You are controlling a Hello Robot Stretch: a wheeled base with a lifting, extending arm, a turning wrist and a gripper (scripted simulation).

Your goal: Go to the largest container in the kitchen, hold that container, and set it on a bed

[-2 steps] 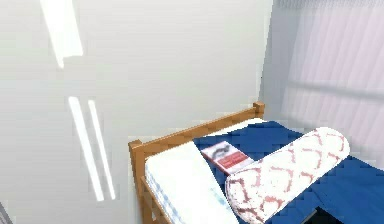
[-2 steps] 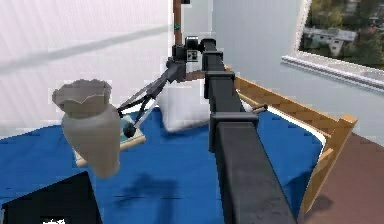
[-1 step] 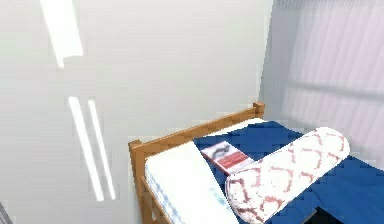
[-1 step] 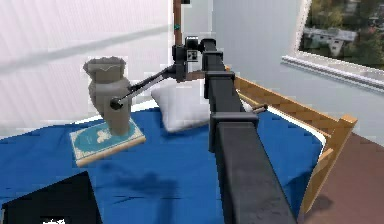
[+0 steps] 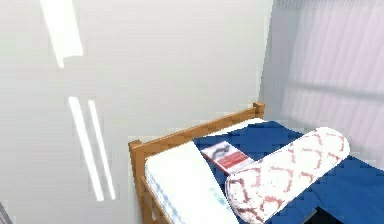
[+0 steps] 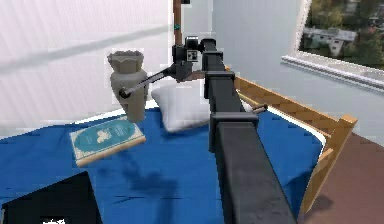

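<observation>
A beige vase-like container [image 6: 125, 82] with a narrow neck and flared rim hangs at the far end of my gripper [image 6: 133, 90], above the bed's blue cover [image 6: 150, 175]. The gripper holds it clear of the bedcover, slightly tilted. The dark arm [image 6: 235, 140] rises from the bottom edge across the bed. In the forward view the same bed [image 5: 300, 140] has a wooden frame [image 5: 190, 135] and stands against a pale wall.
A teal book [image 6: 105, 138] lies on the cover below the container, a white pillow [image 6: 180, 105] beside it, and a flat black object [image 6: 55, 200] at bottom left. A window [image 6: 345, 35] is beyond the bed. Ahead lie a patterned bolster [image 5: 290, 170], a red-and-white book [image 5: 228, 157] and a bare white mattress [image 5: 185, 185].
</observation>
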